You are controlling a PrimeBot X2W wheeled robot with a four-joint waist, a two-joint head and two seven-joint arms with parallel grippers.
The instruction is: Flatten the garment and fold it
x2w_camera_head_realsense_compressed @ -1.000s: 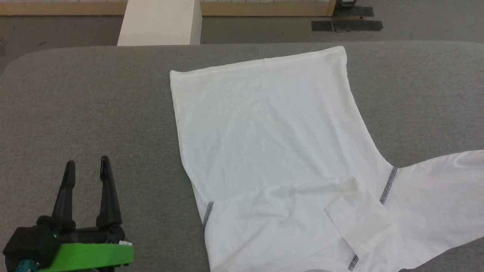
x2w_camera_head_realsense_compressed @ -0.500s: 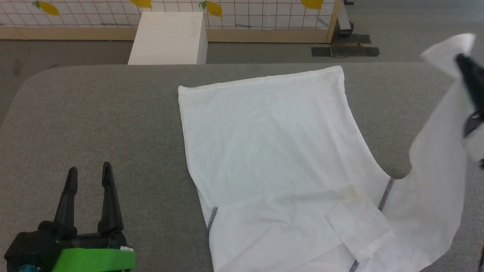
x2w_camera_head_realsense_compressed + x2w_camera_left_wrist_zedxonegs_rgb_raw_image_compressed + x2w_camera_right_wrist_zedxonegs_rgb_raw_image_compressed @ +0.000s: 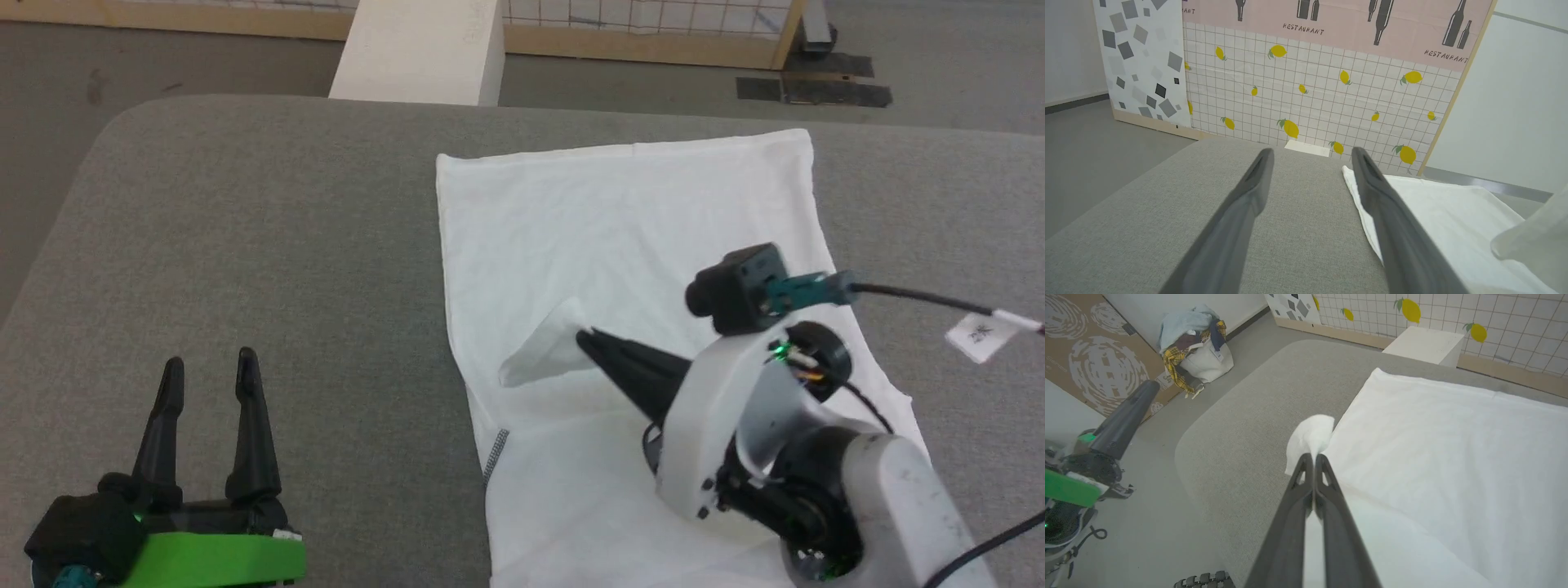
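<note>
Garment sleeve (image 3: 1310, 433) in R gripper (image 3: 1313, 457)

- The garment (image 3: 620, 212) is a white shirt of thin fabric. It lies spread flat on the grey table (image 3: 245, 229), with one straight edge toward the far side.
- A dark grey zigzag seam (image 3: 495, 453) shows at its left side.
- One sleeve end (image 3: 543, 351) is held up above the body, pinched in the closed right gripper (image 3: 581, 336).

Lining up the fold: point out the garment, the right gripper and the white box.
garment (image 3: 620, 212): head view, flat body panel.
right gripper (image 3: 583, 336): head view, shut tips pinching a lifted fabric end.
white box (image 3: 420, 49): head view, top face.
</note>
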